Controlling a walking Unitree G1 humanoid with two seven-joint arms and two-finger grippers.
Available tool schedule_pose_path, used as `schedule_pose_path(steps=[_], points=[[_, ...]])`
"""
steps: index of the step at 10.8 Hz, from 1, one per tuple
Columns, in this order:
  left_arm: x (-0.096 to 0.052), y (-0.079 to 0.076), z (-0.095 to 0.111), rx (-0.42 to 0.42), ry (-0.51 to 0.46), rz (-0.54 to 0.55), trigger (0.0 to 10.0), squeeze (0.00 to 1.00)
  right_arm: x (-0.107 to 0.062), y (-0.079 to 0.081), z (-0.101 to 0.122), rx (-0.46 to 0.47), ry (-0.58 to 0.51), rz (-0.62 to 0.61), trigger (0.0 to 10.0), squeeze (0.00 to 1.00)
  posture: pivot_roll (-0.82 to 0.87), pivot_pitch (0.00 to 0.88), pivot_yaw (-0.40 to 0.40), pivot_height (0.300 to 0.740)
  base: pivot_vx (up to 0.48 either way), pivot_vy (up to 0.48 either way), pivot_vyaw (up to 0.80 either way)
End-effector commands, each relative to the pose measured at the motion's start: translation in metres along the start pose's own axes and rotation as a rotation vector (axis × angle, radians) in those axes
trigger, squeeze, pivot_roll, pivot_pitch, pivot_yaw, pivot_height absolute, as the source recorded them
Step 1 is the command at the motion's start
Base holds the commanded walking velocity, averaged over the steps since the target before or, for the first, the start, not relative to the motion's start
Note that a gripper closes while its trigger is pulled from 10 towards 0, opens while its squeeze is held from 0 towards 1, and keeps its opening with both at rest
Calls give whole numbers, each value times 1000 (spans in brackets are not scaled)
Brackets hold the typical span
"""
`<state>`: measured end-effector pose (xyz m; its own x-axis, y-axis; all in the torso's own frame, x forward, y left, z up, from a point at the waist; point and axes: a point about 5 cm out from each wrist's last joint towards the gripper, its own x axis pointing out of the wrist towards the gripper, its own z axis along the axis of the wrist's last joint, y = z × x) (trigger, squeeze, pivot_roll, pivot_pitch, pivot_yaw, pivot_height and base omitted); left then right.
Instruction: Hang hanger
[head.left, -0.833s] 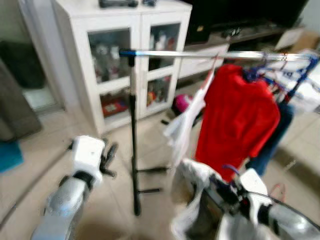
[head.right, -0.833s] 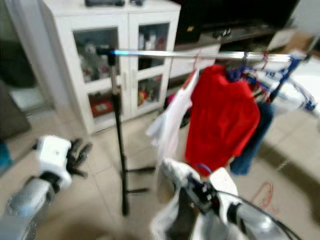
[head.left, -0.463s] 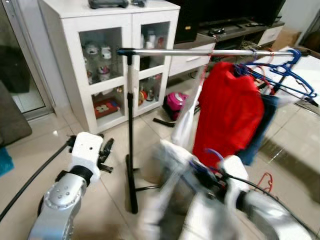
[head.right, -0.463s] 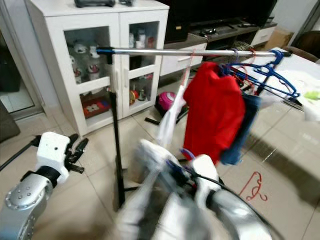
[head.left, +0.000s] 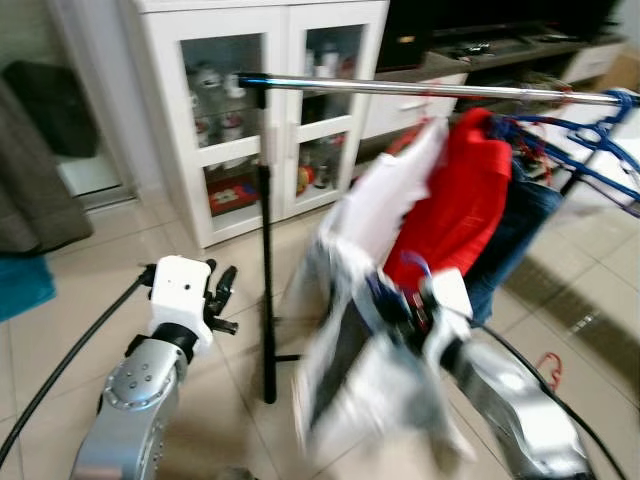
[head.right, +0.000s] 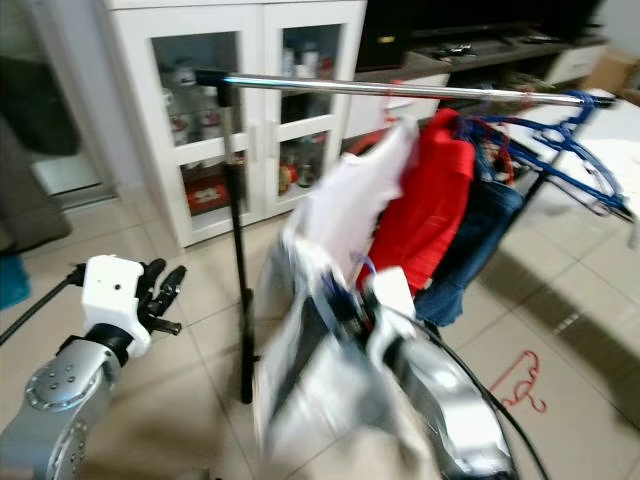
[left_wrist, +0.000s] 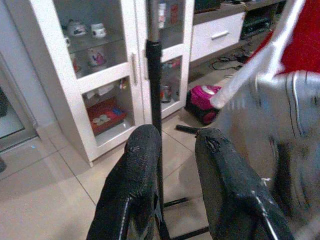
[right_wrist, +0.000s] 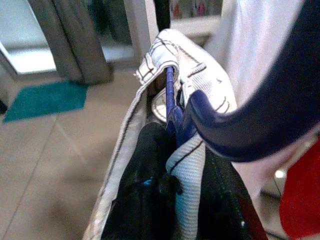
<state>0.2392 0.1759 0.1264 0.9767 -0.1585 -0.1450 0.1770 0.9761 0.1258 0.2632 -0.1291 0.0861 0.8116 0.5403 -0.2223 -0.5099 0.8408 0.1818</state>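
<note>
My right gripper (head.left: 398, 302) is shut on the body of a blue hanger (right_wrist: 172, 107) that carries a white, dark-striped garment (head.left: 360, 385). It is held up in front of the clothes rack, below the silver rail (head.left: 430, 90), and is blurred by motion. On the rail hang a white garment (head.left: 385, 195), a red shirt (head.left: 465, 205), jeans and several blue hangers (head.left: 590, 140). My left gripper (head.left: 218, 298) floats low on the left, open and holding nothing. In its wrist view the fingers (left_wrist: 131, 185) frame the rack's black pole (left_wrist: 156, 85).
The rack's black pole (head.left: 267, 290) stands on tiled floor just right of my left arm. A white glass-door cabinet (head.left: 250, 100) is behind it. A red hanger (head.right: 520, 385) lies on the floor at right, and a teal mat (head.left: 22, 285) at far left.
My right arm has lifted the hanger and garment from low in front of me up towards the rail. The camera has shifted. The left arm has hardly moved.
</note>
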Motion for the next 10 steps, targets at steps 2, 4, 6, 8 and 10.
schedule_pose_path(steps=[2,4,6,8,10], points=[[-1,-4,3,1,-19,-24,10000,0,0,-9,14,1,-81,-24,10000,0,155,11,-92,740,0,0,0],[0,-2,6,-17,-34,-23,10000,0,1,4,11,-7,-77,47,10000,0,156,15,-89,740,0,0,0],[1,2,5,-66,-31,-1,10000,0,-1,-1,3,20,-64,-26,10000,0,152,22,-86,740,339,0,0],[1,2,3,-64,-24,-5,10000,0,0,-2,3,24,-66,-27,10000,0,150,26,-85,740,364,0,-613],[1,2,4,-46,-26,-10,10000,0,1,-3,5,35,-77,-33,10000,0,155,29,-84,740,366,0,-800]])
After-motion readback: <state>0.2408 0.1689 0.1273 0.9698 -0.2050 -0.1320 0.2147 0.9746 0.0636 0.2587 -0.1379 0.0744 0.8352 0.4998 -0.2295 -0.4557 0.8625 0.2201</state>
